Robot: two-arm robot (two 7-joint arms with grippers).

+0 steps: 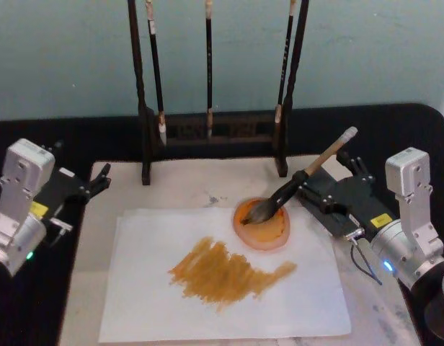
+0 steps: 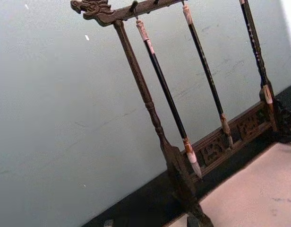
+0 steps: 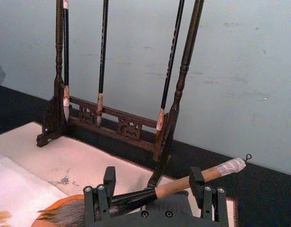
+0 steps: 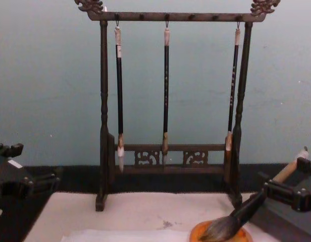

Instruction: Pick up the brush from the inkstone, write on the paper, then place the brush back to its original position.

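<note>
Tan-handled brush (image 1: 300,179), grey bristles on the orange inkstone (image 1: 271,236), lies between the right end effector's (image 3: 152,172) parted fingers (image 3: 197,183).

Black tabletop (image 1: 395,126), dark margins left, right and behind. Cream felt mat (image 1: 186,189) flat across middle, faint grey smudge near far edge. Dark wooden brush rack (image 1: 207,137) upright at back, front feet on mat's far edge. White paper (image 1: 301,292) flat on mat's near half.
</note>
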